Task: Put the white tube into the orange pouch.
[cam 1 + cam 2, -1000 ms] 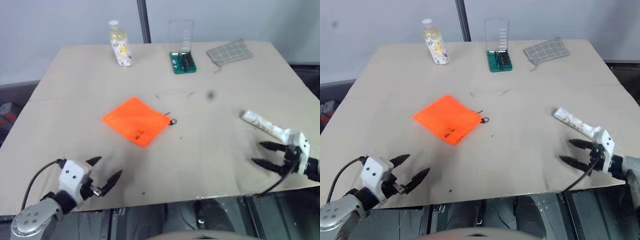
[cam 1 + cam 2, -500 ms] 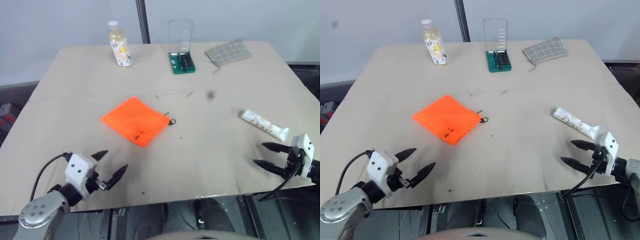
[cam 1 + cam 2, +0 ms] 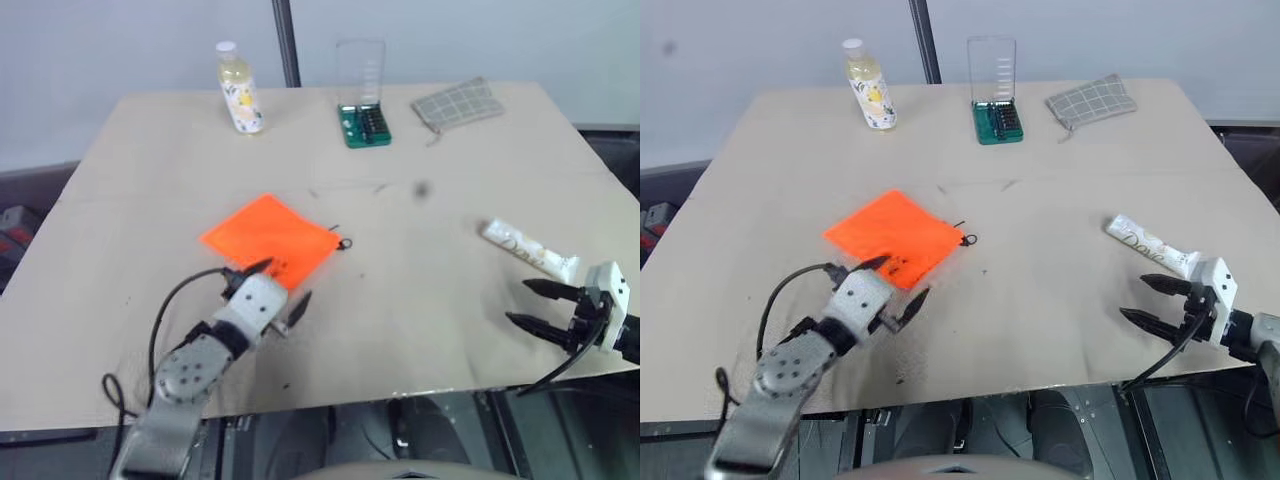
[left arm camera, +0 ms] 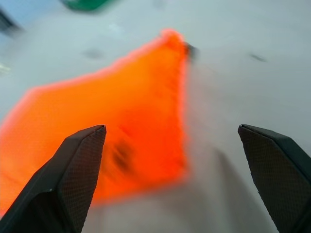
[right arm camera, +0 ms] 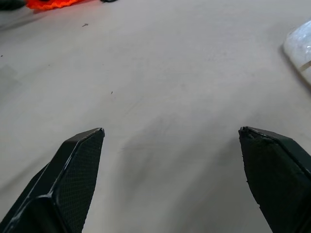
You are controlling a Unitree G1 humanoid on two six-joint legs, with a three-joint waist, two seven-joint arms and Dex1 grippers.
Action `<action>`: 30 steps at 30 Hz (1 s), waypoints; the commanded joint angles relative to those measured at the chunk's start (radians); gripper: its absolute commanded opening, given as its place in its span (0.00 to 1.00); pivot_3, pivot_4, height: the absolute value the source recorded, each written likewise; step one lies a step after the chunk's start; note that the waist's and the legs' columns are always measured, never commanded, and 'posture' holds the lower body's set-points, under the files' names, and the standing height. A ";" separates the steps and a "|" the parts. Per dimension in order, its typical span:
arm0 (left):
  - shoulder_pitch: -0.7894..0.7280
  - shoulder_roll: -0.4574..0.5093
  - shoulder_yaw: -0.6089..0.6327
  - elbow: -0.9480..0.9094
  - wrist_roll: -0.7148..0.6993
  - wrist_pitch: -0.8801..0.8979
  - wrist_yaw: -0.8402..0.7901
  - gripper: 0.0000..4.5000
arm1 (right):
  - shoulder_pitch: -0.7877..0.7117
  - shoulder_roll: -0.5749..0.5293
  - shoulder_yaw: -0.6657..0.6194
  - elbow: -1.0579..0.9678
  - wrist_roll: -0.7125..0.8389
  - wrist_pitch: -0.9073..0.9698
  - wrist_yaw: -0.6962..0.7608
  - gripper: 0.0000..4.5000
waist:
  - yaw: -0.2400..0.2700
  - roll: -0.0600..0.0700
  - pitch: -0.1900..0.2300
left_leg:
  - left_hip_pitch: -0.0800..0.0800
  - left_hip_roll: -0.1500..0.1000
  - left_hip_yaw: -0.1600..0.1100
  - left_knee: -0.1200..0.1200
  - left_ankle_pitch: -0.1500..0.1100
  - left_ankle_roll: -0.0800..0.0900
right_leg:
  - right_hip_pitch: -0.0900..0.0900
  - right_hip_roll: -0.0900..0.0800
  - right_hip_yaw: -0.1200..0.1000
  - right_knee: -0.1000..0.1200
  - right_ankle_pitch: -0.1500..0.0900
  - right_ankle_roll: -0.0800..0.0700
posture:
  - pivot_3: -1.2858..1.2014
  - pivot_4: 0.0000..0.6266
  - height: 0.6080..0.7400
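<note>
The white tube (image 3: 529, 250) lies flat near the right edge of the worktop (image 3: 420, 300), crimped end toward the right end effector (image 3: 534, 306), which hovers just beside it with jaws spread wide and nothing held. The orange pouch (image 3: 268, 240) lies flat near the worktop's middle, its zipper ring pointing right. The left end effector (image 3: 276, 285) hangs over the pouch's near corner, jaws wide, empty; whether a fingertip touches the fabric I cannot tell. The tube looks light and soft, likely to squash and slip, so a gentle grip across the mid-body seems best. The pouch is limp; its mouth probably needs holding open.
</note>
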 commanded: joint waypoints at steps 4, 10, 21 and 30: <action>-0.034 -0.022 -0.088 0.051 0.223 -0.068 0.132 1.00 | 0.021 -0.001 -0.063 -0.100 0.086 0.055 -0.003 0.99 | -0.001 0.000 0.000 | 0.000 0.000 0.000 0.000 0.000 0.000 | 0.000 0.000 0.000 0.000 0.000 0.001 | 0.52 0.24 1.00; -0.046 -0.044 -0.103 0.071 0.299 -0.075 0.164 1.00 | 0.023 0.009 -0.085 -0.202 0.184 0.111 0.018 0.99 | 0.003 0.000 0.000 | 0.000 0.001 -0.001 0.000 0.000 0.000 | 0.000 0.000 -0.001 0.000 -0.001 0.000 | 0.52 0.24 1.00; -0.045 -0.126 -0.076 0.083 0.279 -0.035 0.171 1.00 | 0.018 -0.011 -0.058 -0.264 0.214 0.132 0.087 0.99 | 0.017 0.000 0.000 | 0.000 0.000 -0.001 0.000 0.000 0.000 | 0.000 -0.001 -0.001 0.000 0.001 0.003 | 0.52 0.24 1.00; -0.054 -0.148 -0.075 0.070 0.255 0.044 0.108 0.64 | 0.009 -0.007 -0.048 -0.255 0.193 0.113 0.115 1.00 | 0.017 0.000 0.000 | 0.000 0.000 -0.001 0.000 0.000 0.000 | 0.000 0.000 -0.002 0.000 0.001 0.003 | 0.52 0.24 1.00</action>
